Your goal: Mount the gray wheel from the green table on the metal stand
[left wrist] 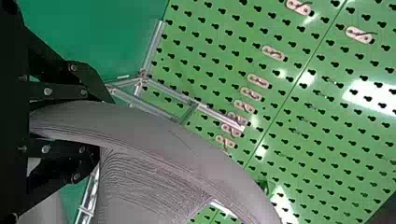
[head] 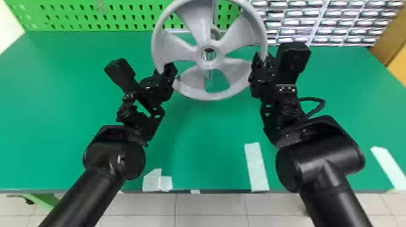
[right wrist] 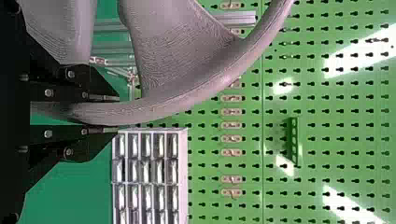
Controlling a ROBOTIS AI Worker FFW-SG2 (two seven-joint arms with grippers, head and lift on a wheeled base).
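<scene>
Pinching fingers: left gripper [head: 168, 70], right gripper [head: 261, 59] are holding the gray wheel [head: 208, 64]
Green table [head: 208, 135]: is bearing white tape [head: 256, 167]
Room: pegboard [head: 90, 15] is standing behind

Green pegboard [head: 120, 13] runs behind the green table [head: 60, 105], bright glare [right wrist: 362, 53] on its panels. Cabinet of small drawers [head: 320, 22] stands at back right. Floor is pale tile [head: 211, 208].
</scene>
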